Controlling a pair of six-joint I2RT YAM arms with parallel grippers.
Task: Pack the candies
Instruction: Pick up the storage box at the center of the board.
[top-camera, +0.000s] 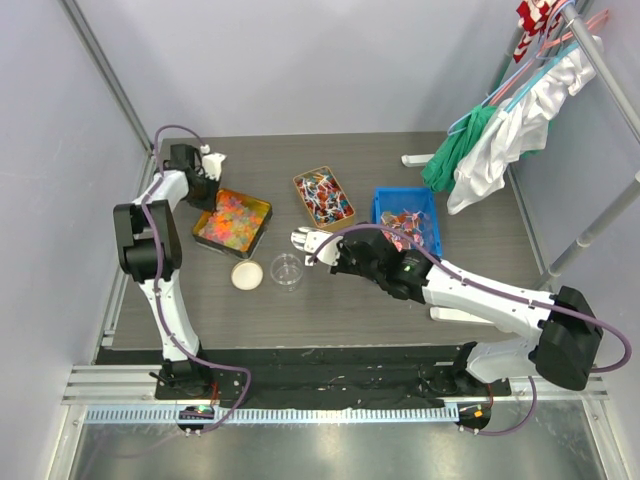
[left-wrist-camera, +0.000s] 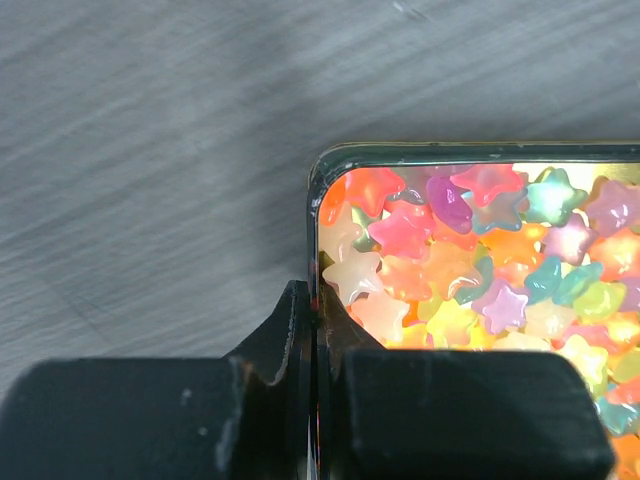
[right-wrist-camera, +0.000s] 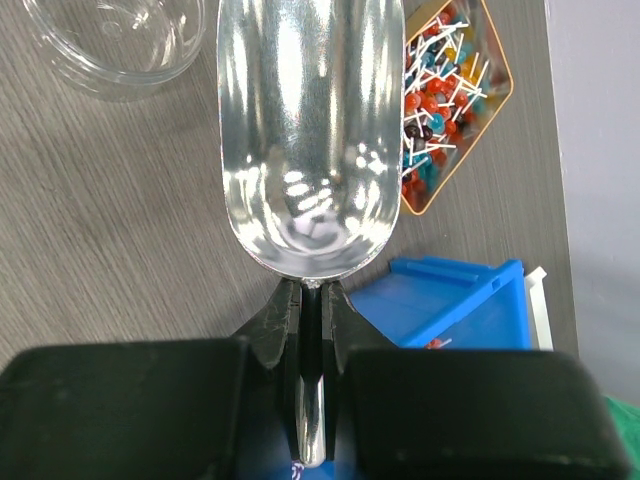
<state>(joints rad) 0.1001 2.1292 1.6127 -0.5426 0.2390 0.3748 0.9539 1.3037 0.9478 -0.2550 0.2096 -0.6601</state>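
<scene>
Black right pincer, shiny metal scoop

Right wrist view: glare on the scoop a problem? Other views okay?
Right wrist: scoop mirrors bright highlights, bowl partly washed out; near fingers soft. Left wrist: star candies glow oversaturated in the tin, foreground dark and blurred. Top: even light, faint shadows, sharp.

My left gripper clamps the corner wall of a tin with candies inside. My right gripper holds a scoop just behind the cup. A lid lies left of the cup.
</scene>
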